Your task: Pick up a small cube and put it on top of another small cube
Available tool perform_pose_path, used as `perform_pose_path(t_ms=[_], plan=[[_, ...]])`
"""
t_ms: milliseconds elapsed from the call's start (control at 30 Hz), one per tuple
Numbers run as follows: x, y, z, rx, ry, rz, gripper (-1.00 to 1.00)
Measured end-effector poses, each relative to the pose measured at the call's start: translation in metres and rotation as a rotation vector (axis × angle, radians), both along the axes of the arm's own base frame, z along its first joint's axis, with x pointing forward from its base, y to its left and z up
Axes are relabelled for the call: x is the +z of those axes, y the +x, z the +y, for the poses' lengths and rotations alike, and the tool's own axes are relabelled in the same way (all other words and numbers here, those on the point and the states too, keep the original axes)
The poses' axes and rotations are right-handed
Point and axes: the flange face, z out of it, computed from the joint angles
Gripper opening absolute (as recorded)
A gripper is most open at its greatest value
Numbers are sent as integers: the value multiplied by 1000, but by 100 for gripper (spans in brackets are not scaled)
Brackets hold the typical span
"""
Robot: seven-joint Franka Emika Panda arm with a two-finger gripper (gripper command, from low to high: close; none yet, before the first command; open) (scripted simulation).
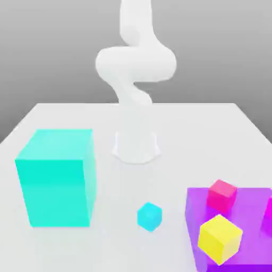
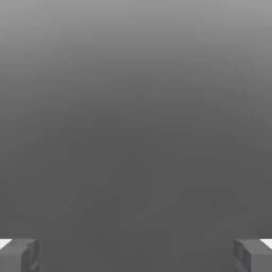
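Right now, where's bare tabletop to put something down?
Free: the strip between the huge turquoise cube and small cube, and the back of the table. Crowded: the purple block carrying pink cube and yellow cube.

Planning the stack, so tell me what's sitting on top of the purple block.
On the purple block sit a pink cube and a yellow cube. A magenta shape is cut off at the exterior view's right edge.

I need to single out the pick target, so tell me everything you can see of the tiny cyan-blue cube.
The small cube is a plain, bright cyan-blue block with smooth, unmarked faces, the smallest cube in view. It sits on the white table, turned so one edge faces the camera. In the exterior view it lies between the huge turquoise cube and the purple block, touching neither. Nothing grips it.
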Motion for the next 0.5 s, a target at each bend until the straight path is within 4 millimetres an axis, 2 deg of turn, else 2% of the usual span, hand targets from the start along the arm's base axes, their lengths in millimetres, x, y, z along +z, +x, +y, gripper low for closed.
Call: perform_pose_path(t_ms=[133,267,400,500], plan=[[-99,41,8,132,-86,142,0],[-199,58,17,272,-158,278,0],[-300,51,25,427,-219,416,0],[-376,28,30,560,-258,527,0]])
